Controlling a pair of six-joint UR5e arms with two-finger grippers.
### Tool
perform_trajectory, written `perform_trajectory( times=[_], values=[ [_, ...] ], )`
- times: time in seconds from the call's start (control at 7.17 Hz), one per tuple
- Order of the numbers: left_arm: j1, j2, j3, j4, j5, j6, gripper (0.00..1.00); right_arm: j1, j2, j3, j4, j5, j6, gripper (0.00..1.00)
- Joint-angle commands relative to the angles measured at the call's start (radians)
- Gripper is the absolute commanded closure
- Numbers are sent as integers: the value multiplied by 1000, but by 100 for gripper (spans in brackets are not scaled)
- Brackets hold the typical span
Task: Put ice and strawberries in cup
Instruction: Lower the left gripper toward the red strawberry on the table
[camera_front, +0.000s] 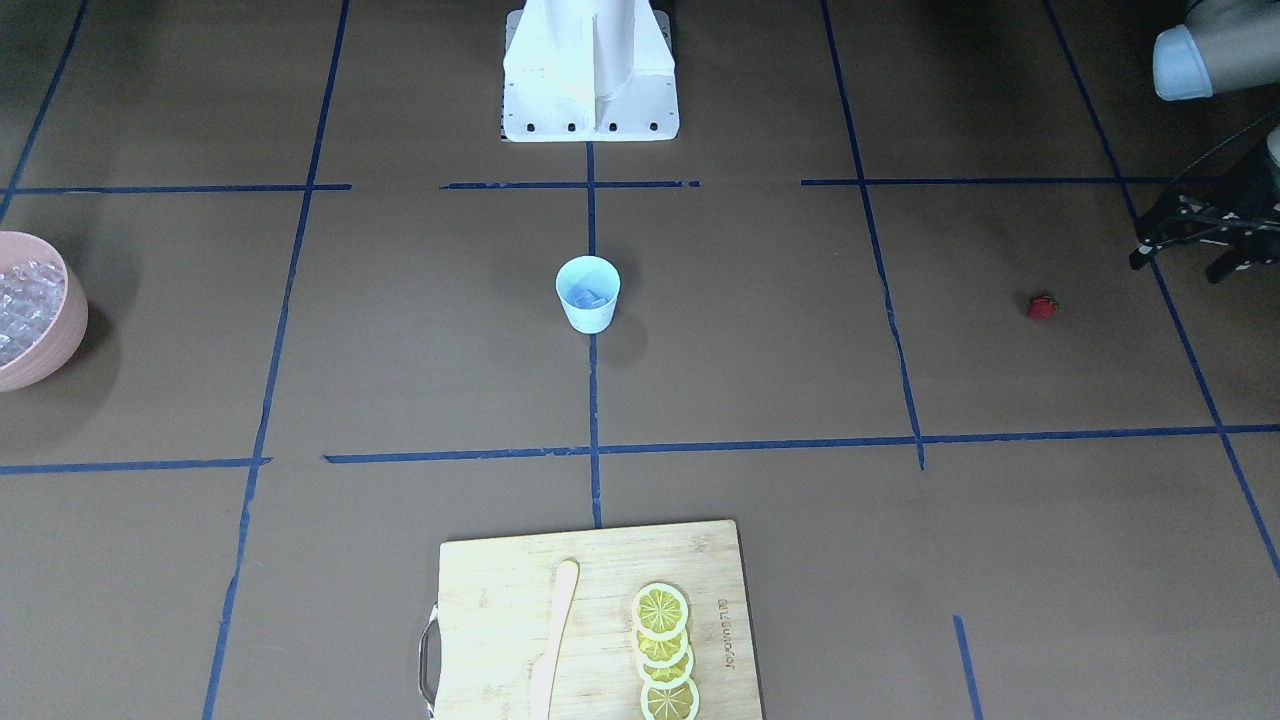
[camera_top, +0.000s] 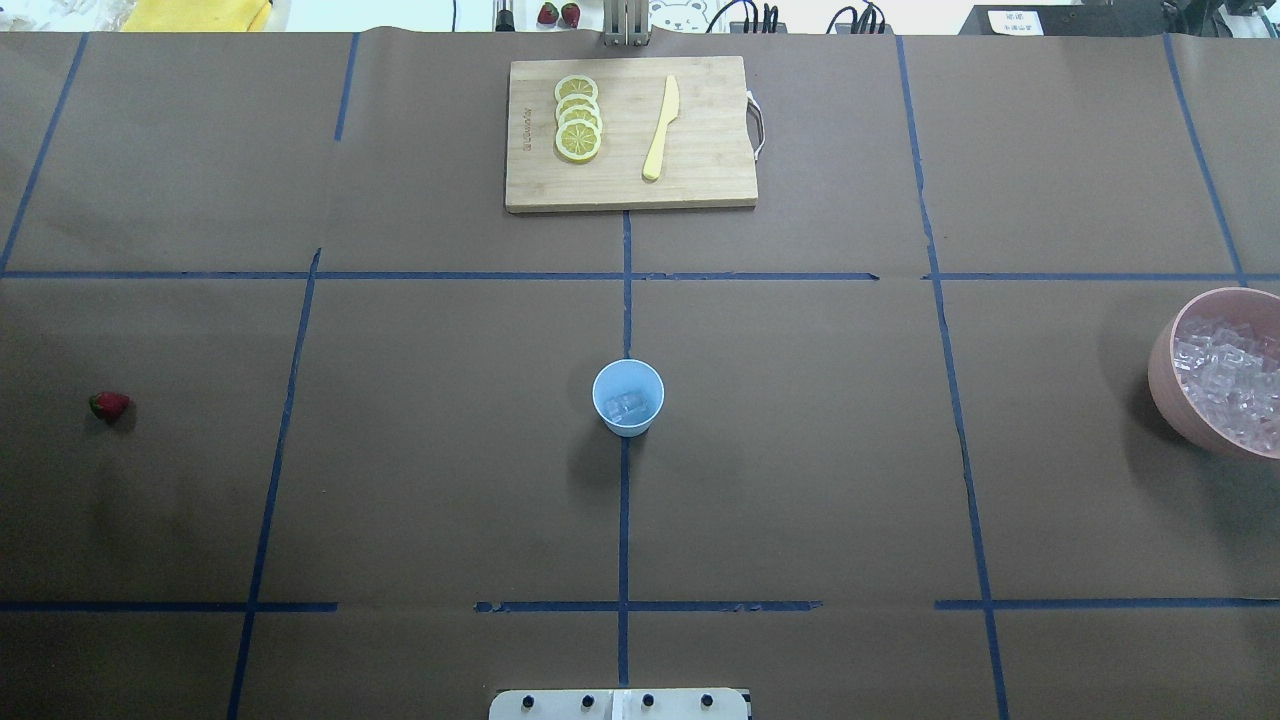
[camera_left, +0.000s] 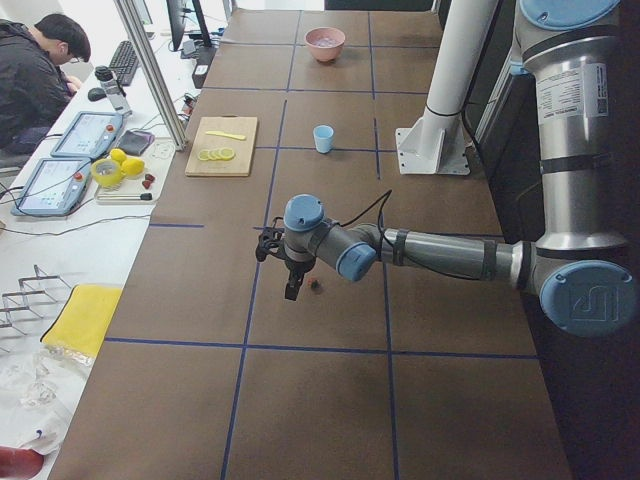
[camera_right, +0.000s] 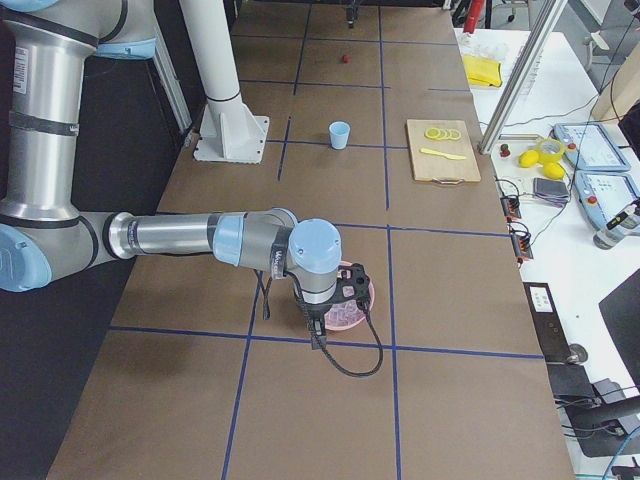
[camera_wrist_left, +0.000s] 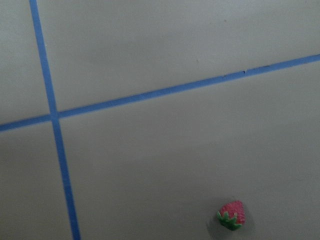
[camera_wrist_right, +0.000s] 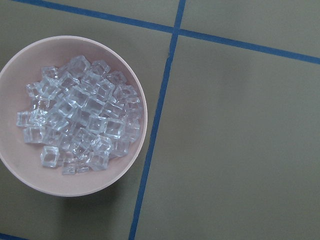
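The light-blue cup stands upright at the middle of the table on a blue tape line, and a few cubes of ice lie in its bottom. In the overhead view, the strawberry lies on the bare brown paper at the cup's 9 o'clock, well apart from it, with nothing touching it. The left gripper hangs above the table near the strawberry, which sits at the gripper's 8 o'clock in the front-facing view. Only part of the gripper shows at that view's edge, but its fingers are spread wide open. At the cup's 3 o'clock in the overhead view, well apart, a pink bowl holds a heap of more ice cubes. The right gripper hovers over this bowl, and its fingers are spread wide open. At the cup's 12 o'clock, a wooden cutting board carries a row of overlapping lemon slices with a pale knife beside them.
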Motion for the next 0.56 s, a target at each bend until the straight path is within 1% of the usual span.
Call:
perform_trajectory(
  times=[0.0,0.14,0.28,0.42],
  values=[
    [177,22,11,-135,121,-199,0,-1,-1,0,1,-1,0,0],
    [238,23,18,-166,168,-258,0,-1,-1,-1,1,-4,-1,0],
    [265,23,50,-212,172,-284,0,1,-4,-6,26,-6,0,0],
    [274,20,104,-282,172,-286,2,1,-8,-9,34,-6,0,0]
  ],
)
